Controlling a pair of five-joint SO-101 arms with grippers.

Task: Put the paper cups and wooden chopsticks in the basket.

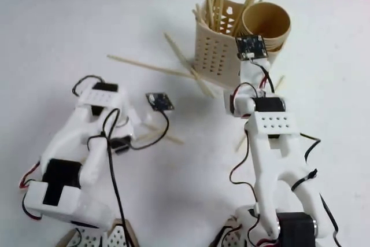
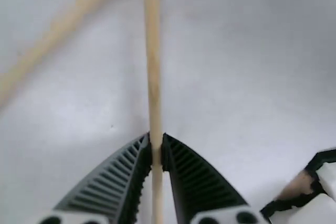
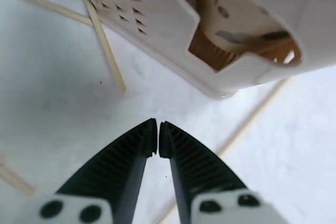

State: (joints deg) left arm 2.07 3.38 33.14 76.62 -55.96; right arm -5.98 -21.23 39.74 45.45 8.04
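1. Chopsticks [image 1: 218,4] stand upright and bunched in the basket [image 1: 215,56], which sits at the far middle of the table [image 1: 69,27]. Their tips fan out above its rim.
2. A paper cup [image 1: 267,22] sits in the right part of the basket, mouth up.
3. The left arm is folded at the near left, its forearm angled toward the far right and its wrist bent down to the table.
4. In its wrist view the left gripper [image 2: 156,148] is clamped narrowly on one held chopstick [image 2: 153,66]. That stick's long axis runs straight out from between the jaws, low over the table.
5. A second chopstick [image 2: 58,30], blurred, lies beside the held one, slanting away from it.
6. The right arm stretches from the near edge toward the far side, with its wrist at the basket's near side and its tool pointing down.
7. The right gripper [image 3: 158,135] has its tips nearly touching, with nothing between them, just near of the basket wall.
8. A long chopstick [image 1: 150,67] lies flat to the left of the basket, its long axis running left to right and its right end toward the basket.
9. A slanted chopstick [image 1: 188,65] crosses it, running from far left to near right along the basket's left side.
10. Another loose chopstick [image 3: 252,119] lies on the table near the basket's right near corner.
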